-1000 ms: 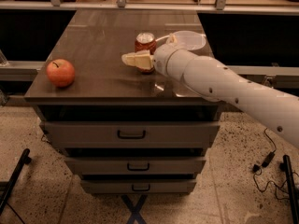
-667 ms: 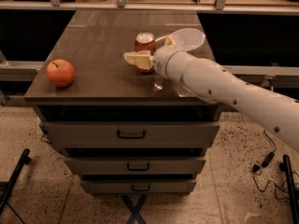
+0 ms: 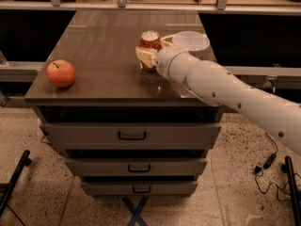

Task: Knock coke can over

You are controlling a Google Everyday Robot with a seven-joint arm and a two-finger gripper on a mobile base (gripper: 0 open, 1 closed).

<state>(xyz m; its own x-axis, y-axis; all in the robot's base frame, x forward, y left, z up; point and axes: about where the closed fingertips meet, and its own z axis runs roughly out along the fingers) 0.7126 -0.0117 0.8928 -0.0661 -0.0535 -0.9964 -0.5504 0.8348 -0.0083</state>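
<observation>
The coke can, red with a silver top, stands upright on the dark cabinet top, right of the middle. My gripper is right against the can's lower front, with cream parts showing at the can's front left and at its right side. The white arm reaches in from the lower right and hides the can's lower right part.
A red-orange apple sits near the front left edge of the top. A clear plastic bowl stands just right of the can, behind my wrist. Three drawers are below the top. A rail with clutter runs along the back.
My gripper has moved a little to the right and closer in against the can. The can still stands upright but has shifted slightly to the right. The apple has not moved.
</observation>
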